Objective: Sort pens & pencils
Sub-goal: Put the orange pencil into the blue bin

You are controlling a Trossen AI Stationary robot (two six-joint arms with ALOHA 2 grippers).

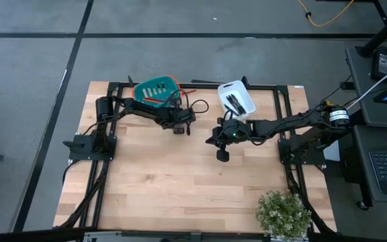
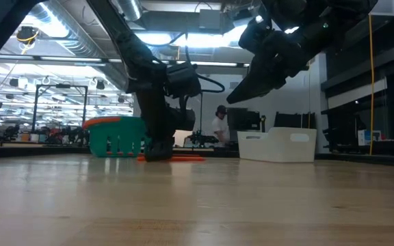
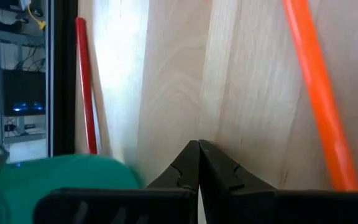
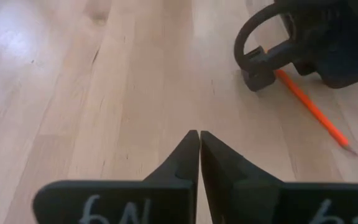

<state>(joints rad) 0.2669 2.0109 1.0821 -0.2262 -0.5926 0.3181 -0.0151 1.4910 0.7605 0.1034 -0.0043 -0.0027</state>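
High view: the left gripper (image 1: 179, 129) sits low on the table (image 1: 180, 195) just in front of the green basket (image 1: 154, 89), fingers pressed together and empty, while the right gripper (image 1: 222, 154) hangs raised mid-table, likewise closed on nothing. To take the orange pencil (image 3: 319, 93) cleanly, the left claw would likely need to open, straddle the shaft crosswise and close near its middle. The pencil is thin, bright orange and lying flat beside the claw; a red pencil (image 3: 86, 87) rests at the table's edge. Black pens (image 1: 233, 102) lie in the white bin (image 1: 241, 89).
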